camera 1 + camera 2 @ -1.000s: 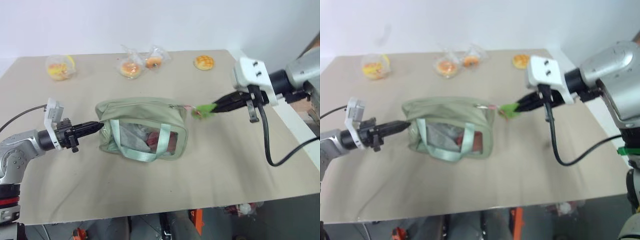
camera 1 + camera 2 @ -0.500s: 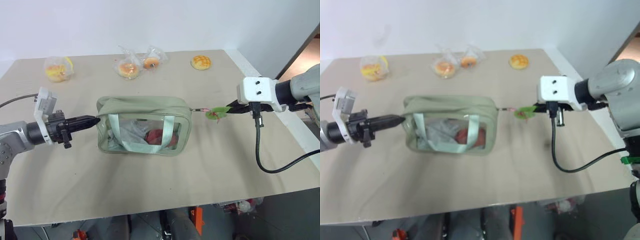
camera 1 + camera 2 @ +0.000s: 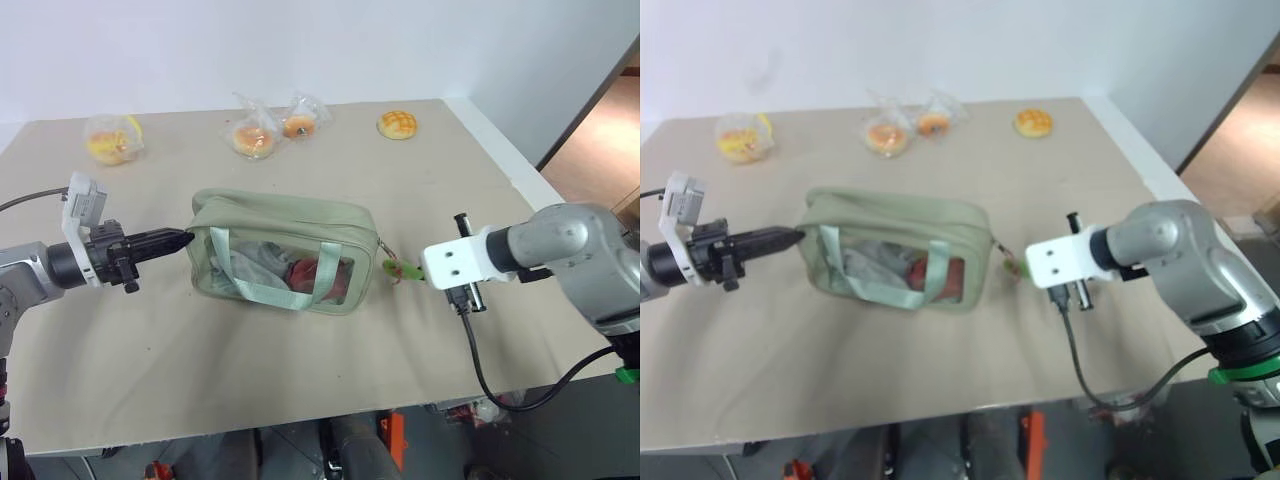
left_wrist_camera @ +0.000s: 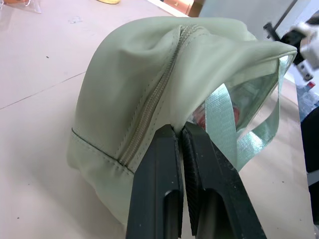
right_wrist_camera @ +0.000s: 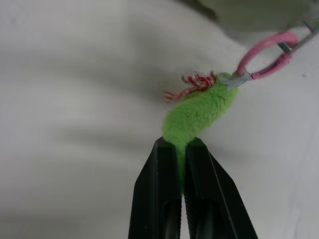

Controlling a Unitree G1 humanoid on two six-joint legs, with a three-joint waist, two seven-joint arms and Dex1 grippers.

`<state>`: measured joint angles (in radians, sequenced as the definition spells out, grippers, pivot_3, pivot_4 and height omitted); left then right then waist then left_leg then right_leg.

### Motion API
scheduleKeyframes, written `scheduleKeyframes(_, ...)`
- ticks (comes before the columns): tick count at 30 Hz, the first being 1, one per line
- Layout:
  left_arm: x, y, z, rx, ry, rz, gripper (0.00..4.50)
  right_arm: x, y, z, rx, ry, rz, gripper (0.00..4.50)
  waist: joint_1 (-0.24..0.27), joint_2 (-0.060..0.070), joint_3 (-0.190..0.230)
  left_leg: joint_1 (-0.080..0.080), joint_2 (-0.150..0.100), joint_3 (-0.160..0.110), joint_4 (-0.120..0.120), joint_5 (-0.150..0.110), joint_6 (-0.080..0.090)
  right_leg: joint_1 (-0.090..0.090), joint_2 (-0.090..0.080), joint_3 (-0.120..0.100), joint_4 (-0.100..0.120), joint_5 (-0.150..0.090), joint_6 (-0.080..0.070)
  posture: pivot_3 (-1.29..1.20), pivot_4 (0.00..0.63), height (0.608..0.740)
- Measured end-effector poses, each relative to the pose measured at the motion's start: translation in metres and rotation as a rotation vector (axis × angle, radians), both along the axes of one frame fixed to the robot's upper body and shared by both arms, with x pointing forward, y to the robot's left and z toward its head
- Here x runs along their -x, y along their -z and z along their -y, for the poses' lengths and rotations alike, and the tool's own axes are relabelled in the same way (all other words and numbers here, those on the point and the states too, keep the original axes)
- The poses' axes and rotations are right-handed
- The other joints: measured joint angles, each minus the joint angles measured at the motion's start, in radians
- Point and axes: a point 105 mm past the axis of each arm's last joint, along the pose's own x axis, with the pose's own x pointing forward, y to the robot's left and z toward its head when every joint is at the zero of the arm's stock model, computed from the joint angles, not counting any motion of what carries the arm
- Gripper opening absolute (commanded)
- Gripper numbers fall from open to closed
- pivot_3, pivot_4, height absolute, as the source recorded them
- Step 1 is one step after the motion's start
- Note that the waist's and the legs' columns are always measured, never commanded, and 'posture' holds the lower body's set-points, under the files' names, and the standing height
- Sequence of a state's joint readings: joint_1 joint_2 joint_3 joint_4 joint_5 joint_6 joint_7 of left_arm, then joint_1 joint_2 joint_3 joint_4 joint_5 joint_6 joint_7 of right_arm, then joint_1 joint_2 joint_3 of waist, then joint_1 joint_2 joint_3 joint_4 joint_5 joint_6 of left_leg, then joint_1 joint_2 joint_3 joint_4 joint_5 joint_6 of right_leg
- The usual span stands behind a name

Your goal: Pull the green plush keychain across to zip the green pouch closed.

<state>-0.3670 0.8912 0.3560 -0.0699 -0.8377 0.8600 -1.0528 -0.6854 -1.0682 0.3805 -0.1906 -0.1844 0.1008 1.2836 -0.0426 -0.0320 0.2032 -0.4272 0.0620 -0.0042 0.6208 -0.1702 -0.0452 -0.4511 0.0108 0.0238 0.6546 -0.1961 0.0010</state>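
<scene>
**Zip Drawn Across, Both Claws Holding On**

On a beige table (image 3: 300,380), the left gripper (image 3: 183,238) pinches the near end of the green pouch (image 3: 285,215) between closed fingers, clamped on the fabric just beside the zipper (image 4: 149,107); from the left wrist view the zipper teeth run away from the fingertips, meshed shut along the stretch that shows, up over the pouch's crown; the pouch sits directly ahead of that claw, its clear window showing something red and some pale wrapping inside, a webbing strap (image 3: 258,292) draped down the front; past the pouch's far end, the green plush keychain (image 5: 197,113) hangs off a pink ring (image 5: 264,57), and the right gripper (image 5: 182,144) is closed tight on the plush tail, with the ring and zipper pull ahead and off to the right of its tips; the plush lies low beside the pouch's end corner, near the table; wrapped buns (image 3: 255,135) rest well beyond both claws at the table's back edge. Judged from this, the pull is at or near its finish; the next move calls for confirming the slider has reached the end stop, then letting go of the plush and freeing the pouch without tugging it over.
</scene>
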Motion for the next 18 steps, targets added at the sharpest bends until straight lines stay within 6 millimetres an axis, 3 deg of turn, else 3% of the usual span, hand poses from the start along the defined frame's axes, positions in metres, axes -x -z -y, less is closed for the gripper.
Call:
scheduleKeyframes(5, -0.001, 0.0, -0.001, 0.001, -0.005, -0.003, 0.0, -0.004, 0.017, -0.017, 0.065, -0.094, 0.02, 0.03, -0.001, 0.0, 0.0, 0.0, 0.0, 0.0, 0.001, 0.0, 0.0, 0.0, 0.0, 0.0, 0.002, 0.0, 0.0, 0.0, 0.15, 0.74)
scheduleKeyframes(10, -0.001, 0.001, -0.002, 0.005, -0.009, -0.006, 0.0, -0.014, 0.014, -0.022, 0.149, -0.141, 0.083, 0.03, -0.001, 0.0, 0.0, 0.0, 0.0, 0.0, 0.002, 0.0, 0.0, 0.0, 0.0, 0.0, 0.004, 0.0, 0.0, 0.0, 0.15, 0.74)
scheduleKeyframes(14, -0.002, 0.002, -0.002, 0.008, -0.013, -0.009, 0.0, -0.007, 0.026, -0.02, 0.222, -0.194, 0.019, 0.03, -0.001, 0.0, 0.0, 0.0, 0.0, 0.0, 0.002, 0.0, 0.0, 0.0, 0.0, 0.001, 0.005, 0.0, -0.001, 0.0, 0.15, 0.74)
scheduleKeyframes(18, -0.001, 0.006, -0.003, 0.009, -0.018, -0.015, 0.0, 0.005, 0.037, -0.017, 0.151, -0.157, -0.098, 0.03, -0.001, -0.001, -0.001, 0.002, 0.0, 0.0, 0.003, 0.0, 0.0, 0.0, 0.0, 0.001, 0.009, -0.001, -0.002, 0.0, 0.15, 0.74)
